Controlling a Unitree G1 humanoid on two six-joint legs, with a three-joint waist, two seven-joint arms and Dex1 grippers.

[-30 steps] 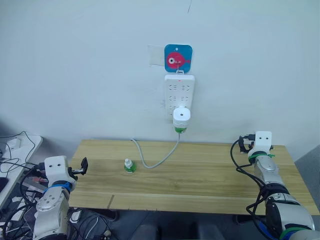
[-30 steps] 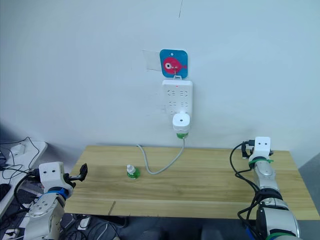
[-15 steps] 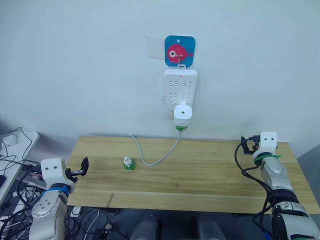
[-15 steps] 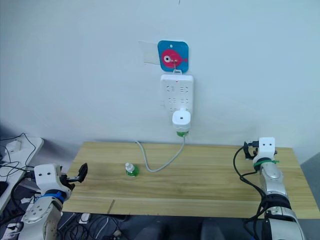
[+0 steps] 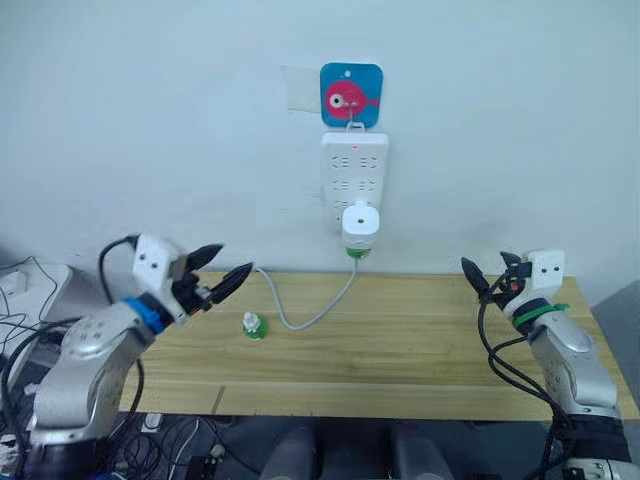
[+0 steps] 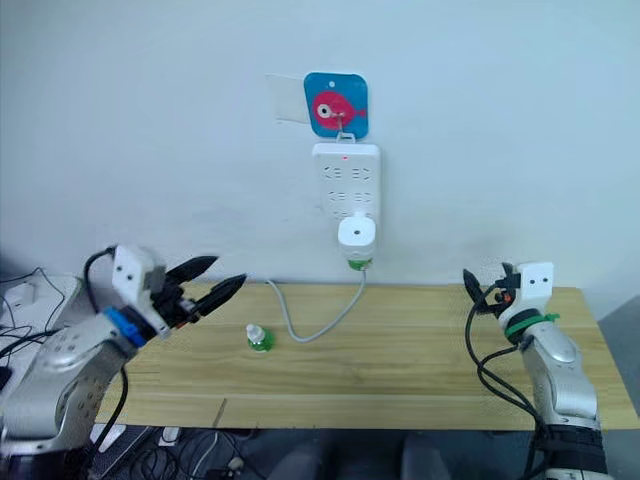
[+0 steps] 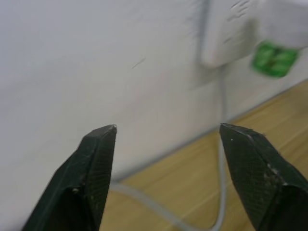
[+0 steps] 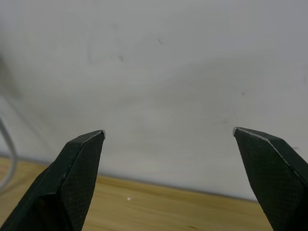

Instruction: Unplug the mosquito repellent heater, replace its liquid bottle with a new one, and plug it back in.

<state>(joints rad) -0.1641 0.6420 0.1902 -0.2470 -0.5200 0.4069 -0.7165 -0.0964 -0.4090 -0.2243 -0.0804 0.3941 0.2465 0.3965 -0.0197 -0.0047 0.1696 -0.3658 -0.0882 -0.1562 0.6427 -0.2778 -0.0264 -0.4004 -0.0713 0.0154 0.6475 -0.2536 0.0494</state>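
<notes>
Progress: none yet, we judge. Mosquito repellent heater sits plugged into the power strip on the wall, its green bottle attached. New bottle stands on our bench. Left pincer part open and right pincer spread wide, both holding nothing.

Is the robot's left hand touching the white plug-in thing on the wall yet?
Apart. In the left eye view the left gripper hangs open over the table, with bare wall between it and the heater.
</notes>
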